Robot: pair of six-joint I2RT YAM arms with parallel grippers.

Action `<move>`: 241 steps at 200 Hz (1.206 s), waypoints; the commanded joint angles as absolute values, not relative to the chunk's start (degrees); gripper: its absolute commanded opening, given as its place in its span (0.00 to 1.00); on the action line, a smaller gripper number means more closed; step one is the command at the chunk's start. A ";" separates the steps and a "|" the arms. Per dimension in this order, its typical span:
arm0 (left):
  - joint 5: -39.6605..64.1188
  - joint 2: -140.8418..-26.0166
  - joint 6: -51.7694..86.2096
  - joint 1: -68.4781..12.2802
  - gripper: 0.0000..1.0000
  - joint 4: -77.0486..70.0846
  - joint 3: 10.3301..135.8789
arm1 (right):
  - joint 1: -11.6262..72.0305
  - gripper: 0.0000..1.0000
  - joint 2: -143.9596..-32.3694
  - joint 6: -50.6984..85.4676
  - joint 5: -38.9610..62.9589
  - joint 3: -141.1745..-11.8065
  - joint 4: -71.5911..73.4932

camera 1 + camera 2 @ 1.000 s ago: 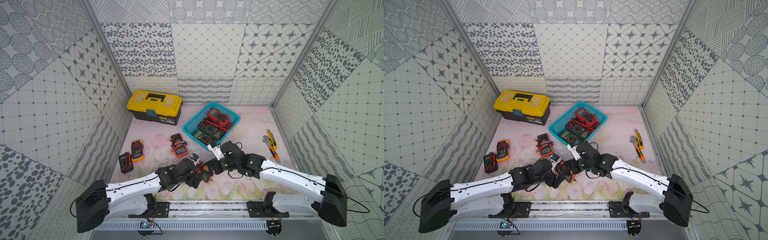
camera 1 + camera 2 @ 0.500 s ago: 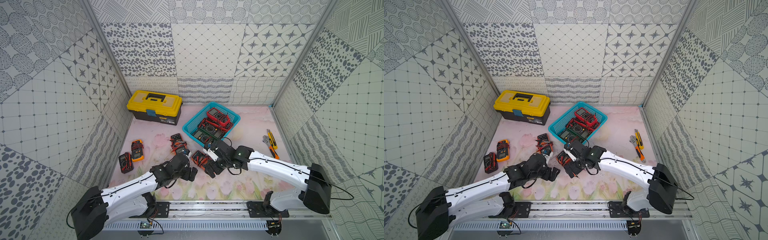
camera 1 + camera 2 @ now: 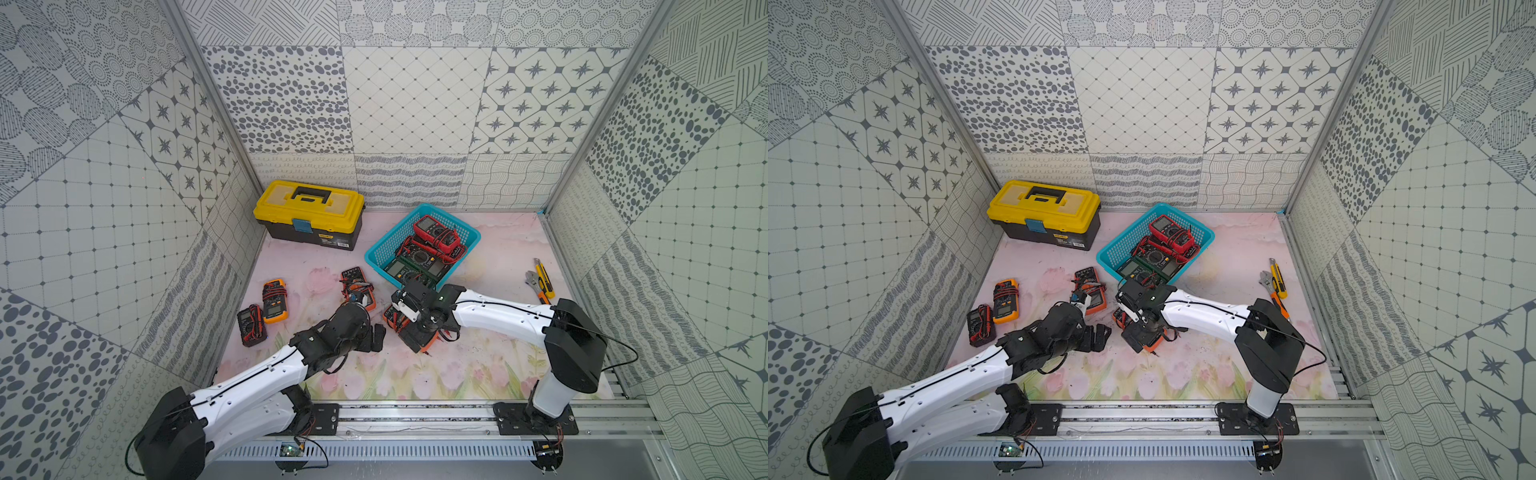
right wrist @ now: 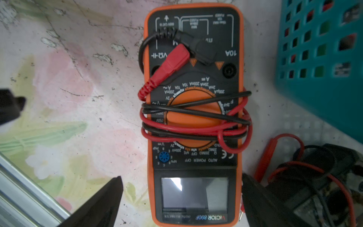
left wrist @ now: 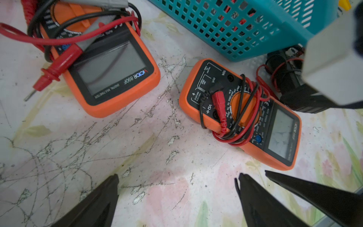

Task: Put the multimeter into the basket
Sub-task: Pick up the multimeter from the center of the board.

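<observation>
An orange multimeter (image 4: 194, 121) with red and black leads wound round it lies flat on the table, just in front of the turquoise basket (image 3: 384, 245). My right gripper (image 4: 180, 177) is open above its screen end, one finger on each side and clear of the case. In both top views that gripper (image 3: 417, 332) (image 3: 1140, 332) covers most of the multimeter (image 3: 428, 341). My left gripper (image 5: 177, 175) is open over bare table a little to the left of the multimeter (image 5: 241, 116). In a top view the left gripper (image 3: 378, 336) holds nothing.
Several multimeters lie inside the basket (image 3: 1121, 245). Another orange multimeter (image 3: 357, 286) (image 5: 110, 74) and a dark one (image 3: 392, 316) lie close to my grippers. A yellow multimeter (image 3: 274, 301) and a black one (image 3: 250, 326) lie left. Toolbox (image 3: 309, 216) at the back, knife and wrench (image 3: 542, 282) right.
A second ago both grippers were close together near the front middle. The left gripper has drawn back to the left. The right gripper has moved toward the basket and stands over the orange multimeter.
</observation>
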State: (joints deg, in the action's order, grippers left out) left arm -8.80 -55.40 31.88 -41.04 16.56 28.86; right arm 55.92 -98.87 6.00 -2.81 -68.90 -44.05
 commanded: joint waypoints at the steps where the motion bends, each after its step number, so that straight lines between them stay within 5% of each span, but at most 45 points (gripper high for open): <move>1: -10.02 -55.46 33.28 -40.52 0.99 17.37 28.33 | 55.70 0.99 -101.26 4.90 -3.89 -70.57 -43.12; 154: -8.87 -56.64 34.96 -40.08 0.99 15.29 27.17 | 54.80 0.97 -108.41 1.76 -2.19 -69.61 -38.06; 169: -9.14 -56.52 34.98 -39.98 0.99 15.38 27.21 | 55.03 0.83 -108.16 1.49 -2.39 -69.99 -38.72; 193: -10.06 -56.27 35.10 -39.99 0.99 15.71 27.47 | 56.09 0.41 -105.52 0.06 -3.58 -71.24 -41.02; 241: -21.81 -50.64 41.43 -39.91 0.99 22.42 27.93 | 56.95 0.09 -94.29 -3.00 -5.10 -75.64 -45.80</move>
